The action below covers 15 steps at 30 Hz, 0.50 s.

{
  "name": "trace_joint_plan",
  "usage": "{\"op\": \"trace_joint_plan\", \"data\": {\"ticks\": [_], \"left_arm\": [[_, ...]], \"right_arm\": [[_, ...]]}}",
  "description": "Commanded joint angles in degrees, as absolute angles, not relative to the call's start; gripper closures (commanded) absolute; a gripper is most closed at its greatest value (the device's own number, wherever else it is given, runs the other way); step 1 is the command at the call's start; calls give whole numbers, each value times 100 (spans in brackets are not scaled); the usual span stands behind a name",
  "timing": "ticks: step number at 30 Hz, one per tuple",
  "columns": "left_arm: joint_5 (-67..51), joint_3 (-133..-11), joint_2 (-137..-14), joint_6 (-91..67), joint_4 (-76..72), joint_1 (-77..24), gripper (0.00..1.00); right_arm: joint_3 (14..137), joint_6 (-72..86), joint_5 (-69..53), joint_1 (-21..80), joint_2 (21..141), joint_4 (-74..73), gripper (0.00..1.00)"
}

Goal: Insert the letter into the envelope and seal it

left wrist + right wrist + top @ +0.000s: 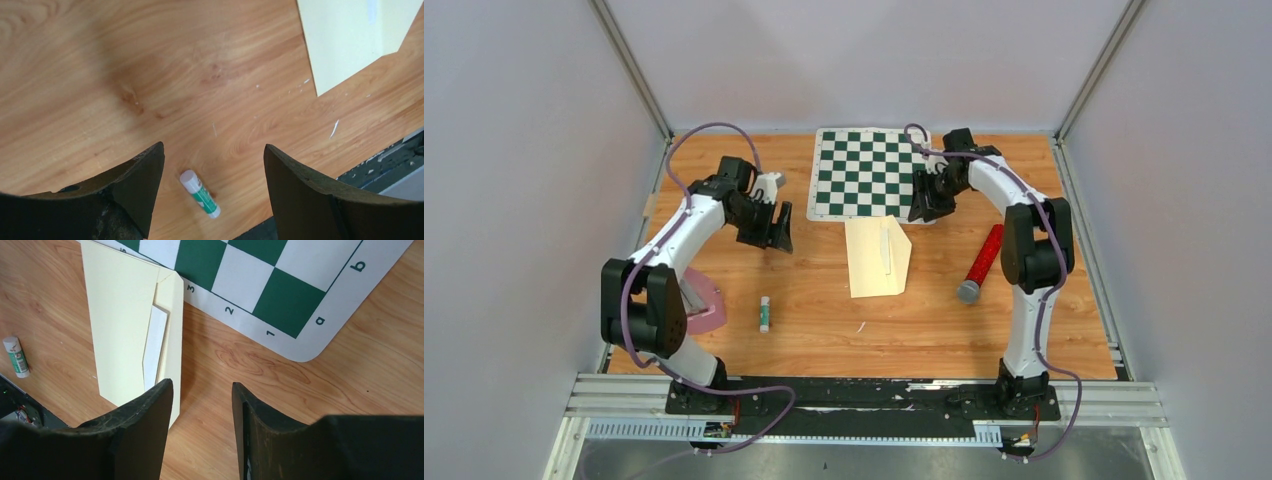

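The cream envelope (pixel 876 258) lies flat at the table's middle, just below the chessboard. It also shows in the right wrist view (pixel 120 325) and at the top right of the left wrist view (pixel 345 40). Its flap is open along one long side, and a narrow white strip (pixel 155 345) shows at the flap's edge. No bordered letter is in view. My left gripper (pixel 774 235) (pixel 212 147) is open and empty, left of the envelope. My right gripper (pixel 921 210) (pixel 200 382) is open and empty at the chessboard's right edge, beside the envelope's corner.
A green-and-white chessboard (pixel 864 172) (pixel 260 280) lies at the back centre. A green-and-white glue stick (pixel 765 314) (pixel 200 194) (pixel 16 356) lies at the front left. A red cylinder (pixel 980 262) lies right of the envelope. A pink object (pixel 704 305) sits by the left arm's base.
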<state>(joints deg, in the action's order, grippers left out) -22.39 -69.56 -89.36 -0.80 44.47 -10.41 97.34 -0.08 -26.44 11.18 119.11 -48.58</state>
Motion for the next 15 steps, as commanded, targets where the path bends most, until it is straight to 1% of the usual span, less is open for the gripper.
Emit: {"op": "trace_joint_plan", "data": {"ticks": [1,6,8,12,14,15], "left_arm": [[-2171,-6931,-9074,178,5173,-1046,21],[-2049,-6445,-9014,-319,5262,-1079,24],[-1869,-6424,-8974,-473,5293,-1121,24],[-1915,-6346,-9034,-1031,5359,-1133,25],[-1844,-6258,-9057,-1274,5386,-1134,27],[-1792,-6181,-9060,-1344,5413,-1134,30]], "right_arm": [[9828,-127,-2634,1086,11998,-4823,52],[9633,-106,-2655,1073,11805,-4741,52],[9603,-93,-2642,1076,11766,-4715,52],[9646,-36,-2671,1088,11776,-4709,52],[9719,-35,-2668,1083,11798,-4708,52],[9752,-35,-2664,1081,11810,-4706,52]]}}
